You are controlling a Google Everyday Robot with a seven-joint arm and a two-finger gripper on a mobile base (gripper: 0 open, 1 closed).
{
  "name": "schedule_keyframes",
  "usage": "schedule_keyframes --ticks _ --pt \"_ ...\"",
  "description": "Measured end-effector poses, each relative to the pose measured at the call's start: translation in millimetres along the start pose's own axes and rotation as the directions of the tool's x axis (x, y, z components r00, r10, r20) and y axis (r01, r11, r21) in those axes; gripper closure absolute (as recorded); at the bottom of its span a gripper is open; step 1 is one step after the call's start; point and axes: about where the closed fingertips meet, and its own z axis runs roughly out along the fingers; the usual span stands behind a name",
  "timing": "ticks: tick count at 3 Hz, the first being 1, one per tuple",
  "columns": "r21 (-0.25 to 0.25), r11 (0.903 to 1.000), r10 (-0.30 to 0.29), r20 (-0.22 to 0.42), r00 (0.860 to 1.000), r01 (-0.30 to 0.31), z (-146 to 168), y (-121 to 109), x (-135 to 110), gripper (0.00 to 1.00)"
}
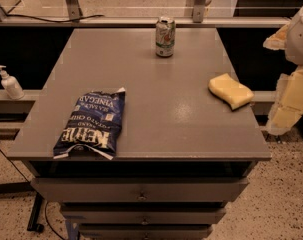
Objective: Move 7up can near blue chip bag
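Observation:
The 7up can (165,36) stands upright at the far middle of the grey table (161,114); it is silver-white and green with a dented side. The blue chip bag (91,124) lies flat at the table's near left corner, its white lettering upside down to me. My gripper (288,101) is at the right edge of the view, off the table's right side, pale yellow and white. It is well apart from both the can and the bag and holds nothing that I can see.
A yellow sponge (230,91) lies near the table's right edge, close to the gripper. A white pump bottle (10,83) stands on a ledge to the left. A rail (141,20) runs behind the table. Drawers (141,196) are below the tabletop.

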Motion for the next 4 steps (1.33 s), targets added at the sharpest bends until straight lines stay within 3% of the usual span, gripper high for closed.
schedule_keyframes --ticks 2,3,4 --pt "0.013 0.9999 -0.004 0.02 1.0 0.004 1 0 0 0.0" --pt "0.026 0.9996 -0.015 0.118 0.993 0.012 20 -25 -19 0.0" --pt "0.033 0.9993 0.01 0.231 0.973 -0.018 47 -64 -39 0.0"
